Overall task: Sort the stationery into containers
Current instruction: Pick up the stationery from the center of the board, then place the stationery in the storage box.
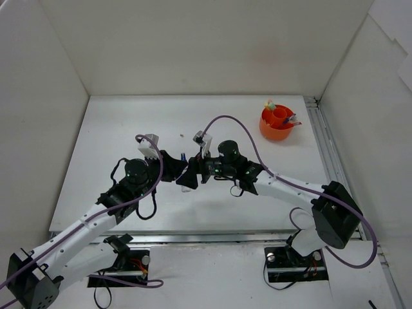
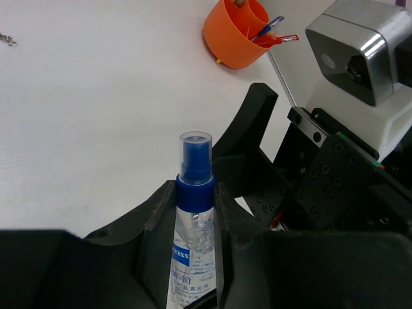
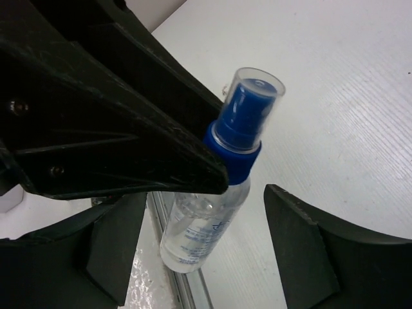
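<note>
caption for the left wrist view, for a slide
Left hand clamps a blue-capped spray bottle, orange pot on the table beyond.

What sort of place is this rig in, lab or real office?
Likely a lab test cell: a white table boxed in by plain white panels, two cabled arms bolted at its edge, plus an orange pot of pens.

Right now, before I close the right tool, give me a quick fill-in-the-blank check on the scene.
1. The left tool is shut on a clear spray bottle with a ____ collar.
2. The right tool is ____, one finger on each side of that bottle.
3. The pot at the table's far right is ____.
Missing words: blue; open; orange.
</note>
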Robot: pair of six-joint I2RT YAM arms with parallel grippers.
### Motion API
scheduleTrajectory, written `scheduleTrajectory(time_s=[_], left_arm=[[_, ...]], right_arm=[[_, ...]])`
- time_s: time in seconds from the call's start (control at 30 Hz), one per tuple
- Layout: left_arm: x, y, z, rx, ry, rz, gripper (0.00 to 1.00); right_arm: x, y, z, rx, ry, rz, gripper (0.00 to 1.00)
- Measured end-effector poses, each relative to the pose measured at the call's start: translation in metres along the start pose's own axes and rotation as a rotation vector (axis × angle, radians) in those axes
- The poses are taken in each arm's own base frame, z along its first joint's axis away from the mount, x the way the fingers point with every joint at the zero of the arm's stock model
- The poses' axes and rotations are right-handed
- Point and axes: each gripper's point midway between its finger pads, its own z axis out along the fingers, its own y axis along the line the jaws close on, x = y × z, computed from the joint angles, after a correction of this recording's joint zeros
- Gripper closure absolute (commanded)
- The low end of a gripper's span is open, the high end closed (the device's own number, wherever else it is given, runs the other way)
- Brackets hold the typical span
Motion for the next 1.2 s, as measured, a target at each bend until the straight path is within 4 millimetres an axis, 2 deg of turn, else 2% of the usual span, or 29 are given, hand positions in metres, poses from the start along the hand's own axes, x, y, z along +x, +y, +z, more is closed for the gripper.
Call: scheduleTrajectory(time_s=[0.03,0.1,0.13,0.23,0.3,0.33,0.37,0.4,0.43,0.53,0.63,0.73,0.87,1.0,1.13,1.2], left_arm=[[0.001,0.001,0.000,0.001,0.000,0.000,1.00],[0.004,0.003,0.000,-0.003,0.005,0.001,1.00],[0.005,0.004,0.000,-0.003,0.008,0.001,1.00],[0.005,0.004,-0.002,0.000,0.001,0.012,1.00],[0.005,0.004,-0.002,0.001,0.001,0.016,0.82],[0.005,0.005,-0.002,0.000,0.001,0.020,0.50],[0.005,0.005,-0.002,0.001,0.001,0.030,0.39],[0.004,0.006,-0.002,-0.007,-0.006,0.031,0.15],[0.002,0.008,-0.002,-0.015,-0.016,0.037,0.01],[-0.006,0.011,-0.006,-0.033,-0.044,0.040,0.00],[-0.009,0.010,-0.011,-0.034,-0.060,0.053,0.00],[-0.014,0.015,-0.018,-0.068,-0.080,0.067,0.00],[-0.024,0.026,-0.031,-0.135,-0.122,0.083,0.00],[-0.031,0.040,-0.042,-0.220,-0.156,0.096,0.00],[-0.031,0.059,-0.048,-0.324,-0.152,0.119,0.00],[-0.029,0.068,-0.050,-0.367,-0.143,0.134,0.00]], right_arm=[[0.001,0.002,0.001,-0.004,0.003,-0.001,0.46],[0.002,0.005,0.002,-0.012,0.005,-0.009,0.61],[0.003,0.005,0.003,-0.005,0.006,-0.010,0.74],[0.004,-0.003,0.003,0.030,0.007,0.005,0.86],[0.004,-0.002,0.004,0.035,0.006,0.005,0.89],[0.004,-0.002,0.004,0.038,0.005,0.003,0.92],[0.004,-0.003,0.005,0.041,0.004,0.003,0.93],[0.005,-0.003,0.005,0.046,0.007,-0.003,0.94],[0.006,-0.005,0.004,0.052,0.009,-0.002,0.94],[0.001,-0.014,0.002,0.082,-0.007,0.007,0.96],[-0.015,-0.039,-0.010,0.162,-0.058,0.013,0.96],[-0.032,-0.073,-0.035,0.304,-0.102,0.000,0.98],[-0.066,-0.125,-0.089,0.577,-0.183,-0.061,1.00],[-0.116,-0.179,-0.159,0.859,-0.295,-0.145,0.98],[-0.151,-0.238,-0.234,1.106,-0.355,-0.174,1.00],[-0.162,-0.265,-0.260,1.185,-0.361,-0.192,1.00]])
